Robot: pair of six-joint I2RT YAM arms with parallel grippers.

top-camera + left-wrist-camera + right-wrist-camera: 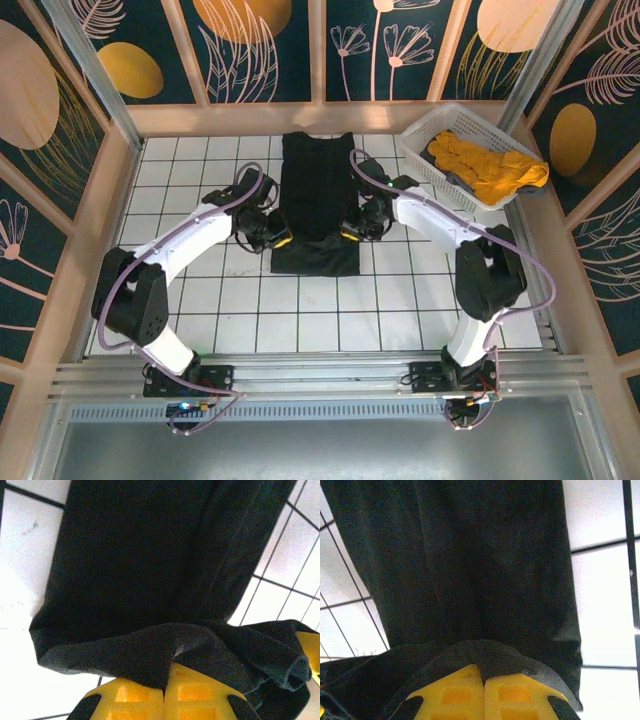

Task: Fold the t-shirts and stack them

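Observation:
The black t-shirt (pixel 317 200) lies as a long narrow strip down the middle of the white tiled table, its near part lifted and bunched. My left gripper (pixel 279 240) is shut on the shirt's left edge, and black cloth (pixel 150 645) is pinched between the yellow fingers (pixel 135 695). My right gripper (pixel 352 234) is shut on the right edge, where cloth (pixel 485 652) folds over the yellow fingers (pixel 520 695). The mustard-orange t-shirt (pixel 488 165) lies crumpled in the basket at the back right.
The white lattice basket (pixel 425 128) stands at the back right corner. A wooden frame and patterned walls enclose the tiled table (pixel 190 300). Both arms reach inward over the table's middle.

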